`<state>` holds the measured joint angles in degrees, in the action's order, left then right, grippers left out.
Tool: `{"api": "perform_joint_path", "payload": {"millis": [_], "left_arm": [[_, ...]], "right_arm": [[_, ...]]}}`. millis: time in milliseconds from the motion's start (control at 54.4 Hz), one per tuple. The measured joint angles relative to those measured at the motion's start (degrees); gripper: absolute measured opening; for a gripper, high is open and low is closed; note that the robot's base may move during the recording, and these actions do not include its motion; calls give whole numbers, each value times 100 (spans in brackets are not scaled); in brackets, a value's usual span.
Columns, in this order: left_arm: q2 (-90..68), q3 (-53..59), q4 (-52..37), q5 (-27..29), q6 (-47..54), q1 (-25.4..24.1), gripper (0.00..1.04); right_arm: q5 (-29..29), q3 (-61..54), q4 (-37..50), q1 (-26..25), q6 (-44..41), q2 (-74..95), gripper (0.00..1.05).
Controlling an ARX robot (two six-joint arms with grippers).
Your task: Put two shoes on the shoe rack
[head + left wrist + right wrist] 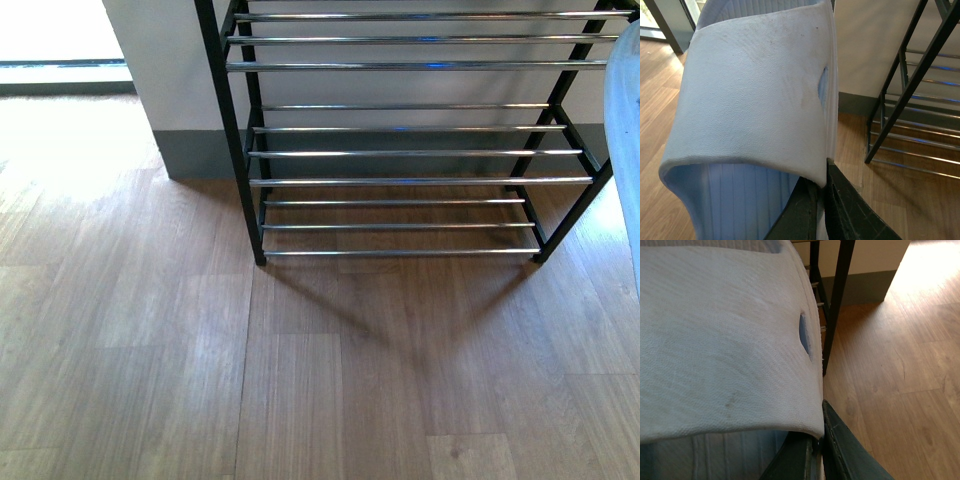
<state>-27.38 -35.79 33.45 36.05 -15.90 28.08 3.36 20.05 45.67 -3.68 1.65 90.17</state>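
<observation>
My left gripper (pixel 821 187) is shut on the side edge of a pale blue slide (pixel 755 95), which fills most of the left wrist view. A second pale blue slide (pixel 720 340) is pinched the same way at its strap edge by my right gripper (pixel 820 437), shut. In the front view, a pale blue edge of a slide (pixel 625 140) shows at the right border; neither arm shows there. The black shoe rack (pixel 410 130) with chrome rods stands straight ahead against the wall, its tiers bare. The grey sneakers are out of view.
Wood-plank floor (pixel 300 380) stretches in front of the rack. A white wall with a grey skirting (pixel 190 150) stands behind it. A bright doorway (pixel 60 50) opens at the far left. The rack's black leg (pixel 837 305) stands close beside the right-hand slide.
</observation>
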Motion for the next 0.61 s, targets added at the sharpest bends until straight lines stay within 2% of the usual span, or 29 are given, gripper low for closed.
{"api": "perform_joint_path", "payload": {"millis": [606], "left_arm": [[0,20,0,0,0,0,2]], "right_arm": [[2,-4,0,0,-2,0,1]]}}
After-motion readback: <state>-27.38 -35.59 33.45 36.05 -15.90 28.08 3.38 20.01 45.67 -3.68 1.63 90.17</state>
